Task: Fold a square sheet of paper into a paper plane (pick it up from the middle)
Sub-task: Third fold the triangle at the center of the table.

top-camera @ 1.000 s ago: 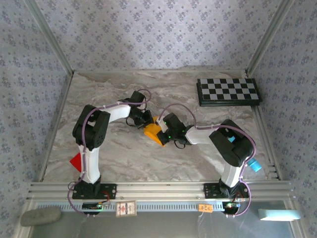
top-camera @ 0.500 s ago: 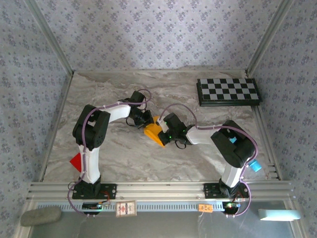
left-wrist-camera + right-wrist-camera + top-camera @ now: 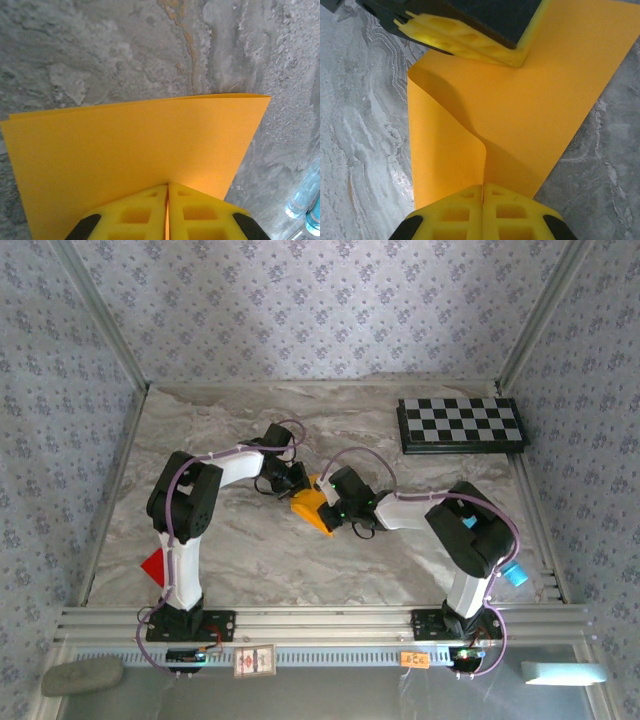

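The square sheet of paper is orange-yellow and lies partly folded on the middle of the marble table, held from both sides. My left gripper is shut on its far edge; in the left wrist view the sheet spreads flat ahead of the shut left gripper. My right gripper is shut on the near edge. In the right wrist view the sheet curls into a soft bend running up from the right gripper, with the left gripper's fingers clamped at the top. A paper plane is out of view.
A black-and-white checkerboard lies at the back right. A small red triangular piece sits by the left arm's base. A blue object is beside the right arm. Patterned walls enclose the table, and an aluminium rail runs along the near edge.
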Controlling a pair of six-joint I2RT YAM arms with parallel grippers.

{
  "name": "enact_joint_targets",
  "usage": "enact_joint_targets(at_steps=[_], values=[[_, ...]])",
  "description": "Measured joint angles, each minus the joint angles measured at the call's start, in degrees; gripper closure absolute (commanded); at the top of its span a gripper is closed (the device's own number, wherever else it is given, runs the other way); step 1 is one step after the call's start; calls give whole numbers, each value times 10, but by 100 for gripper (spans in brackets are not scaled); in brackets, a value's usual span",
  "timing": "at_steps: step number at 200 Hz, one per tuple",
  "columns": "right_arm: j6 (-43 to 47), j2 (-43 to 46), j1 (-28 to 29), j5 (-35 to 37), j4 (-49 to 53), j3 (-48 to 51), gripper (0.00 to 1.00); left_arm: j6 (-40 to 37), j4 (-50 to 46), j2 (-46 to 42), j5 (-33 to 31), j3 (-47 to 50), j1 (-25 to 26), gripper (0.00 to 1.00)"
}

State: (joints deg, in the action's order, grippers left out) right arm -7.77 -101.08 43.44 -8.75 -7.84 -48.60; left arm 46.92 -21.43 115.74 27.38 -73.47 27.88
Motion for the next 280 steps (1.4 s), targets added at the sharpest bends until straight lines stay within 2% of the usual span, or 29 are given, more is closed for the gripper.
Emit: enact_joint_targets(at_steps=[91,167,214,280], values=[[-4,-11,0,0,11,-11,100,0,2,0,0,0,0,91],[-5,-22,0,0,17,-26,100,20,-6,-30,-13,1,-14,83],[-9,-28,0,-2,17,-33,100,70,35,-125,-17,88,-38,83],[-11,-29,0,-5,17,-35,100,181,147,-193,-2,221,-15,87]])
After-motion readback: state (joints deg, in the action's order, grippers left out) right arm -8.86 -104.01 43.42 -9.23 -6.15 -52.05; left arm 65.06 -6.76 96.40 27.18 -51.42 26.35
